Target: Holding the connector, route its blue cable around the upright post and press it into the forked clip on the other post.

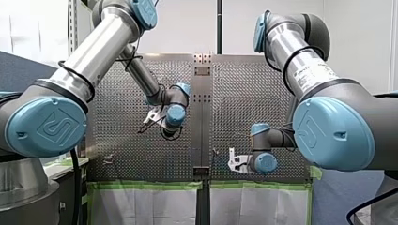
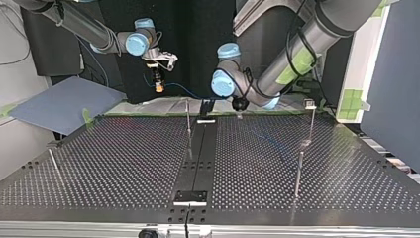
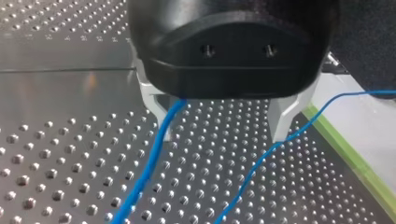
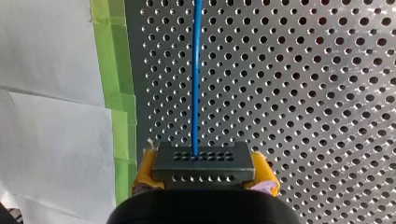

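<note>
Front view: my left gripper is hanging over the centre-left of the perforated table. My right gripper is sitting low at centre-right, near the table's edge. The cable is too thin to trace here.

Top view: at upper left, my right gripper is gripping the connector beyond the table's far edge, and the blue cable is trailing rightward from it. The upright post is standing at upper centre and the forked clip is topping a post at upper right. A faint blue line seems to be lying on the table between them, wrapping neither.

Left wrist view: my fingers are standing wide apart, gripping nothing. The cable is running just beside one finger and a thinner stretch is passing the other.

Right wrist view: yellow pads are clamping the dark connector, with the cable running straight ahead over the holes.

Judging progress: the connector hold is done, while the routing round the post and the pressing into the clip are both looking not yet done.
</note>
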You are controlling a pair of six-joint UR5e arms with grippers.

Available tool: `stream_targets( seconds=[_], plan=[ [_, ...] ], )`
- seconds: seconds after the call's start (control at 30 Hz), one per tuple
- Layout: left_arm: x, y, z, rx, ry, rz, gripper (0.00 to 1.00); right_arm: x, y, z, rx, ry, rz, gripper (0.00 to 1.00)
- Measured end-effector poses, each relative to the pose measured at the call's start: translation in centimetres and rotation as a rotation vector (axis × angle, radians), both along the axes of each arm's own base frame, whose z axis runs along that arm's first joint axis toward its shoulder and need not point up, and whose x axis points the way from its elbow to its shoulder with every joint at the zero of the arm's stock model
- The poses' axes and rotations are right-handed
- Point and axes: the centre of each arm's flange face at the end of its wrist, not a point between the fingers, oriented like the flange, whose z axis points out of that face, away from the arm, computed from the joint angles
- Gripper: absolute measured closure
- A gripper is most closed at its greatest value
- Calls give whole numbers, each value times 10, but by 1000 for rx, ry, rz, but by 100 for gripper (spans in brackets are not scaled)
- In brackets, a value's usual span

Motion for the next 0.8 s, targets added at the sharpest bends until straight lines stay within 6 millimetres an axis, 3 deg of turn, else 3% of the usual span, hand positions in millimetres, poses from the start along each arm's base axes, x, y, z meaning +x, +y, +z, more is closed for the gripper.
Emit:
stream_targets(
  seconds=[0.6,0.8],
  plan=[
    [-2,-15,-71,-48,38,-51,0,4,1,1,-3,-11,33,100],
    [-1,-25,-81,-123,26,-84,0,5,0,1,-13,-16,37,100]
  ],
)
